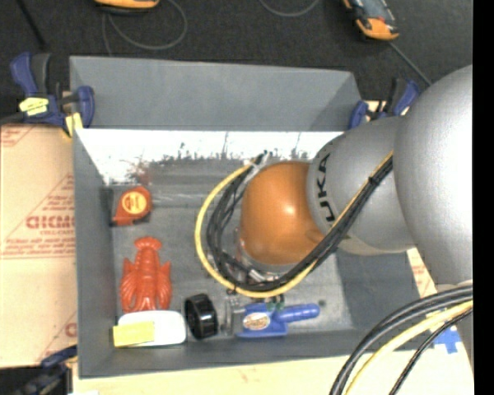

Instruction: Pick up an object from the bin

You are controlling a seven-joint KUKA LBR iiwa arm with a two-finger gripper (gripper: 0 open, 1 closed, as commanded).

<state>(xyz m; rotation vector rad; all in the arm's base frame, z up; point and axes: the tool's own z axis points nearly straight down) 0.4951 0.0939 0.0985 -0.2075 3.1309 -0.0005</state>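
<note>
My gripper (235, 286) sits low in the middle of the bin, mostly hidden under the arm's orange cover, with just a dark part of its body showing. Right below it, by the bin's near wall, lies a blue-handled tool (273, 317) with an oval label. A black round roll (201, 316) lies just left of that tool. A red toy lobster (146, 276) lies further left, apart from the gripper.
An orange tape measure (132, 205) rests at the left wall toward the back. A white and yellow block (148, 331) lies in the near left corner below the lobster. The arm and its looped cables cover the bin's right half.
</note>
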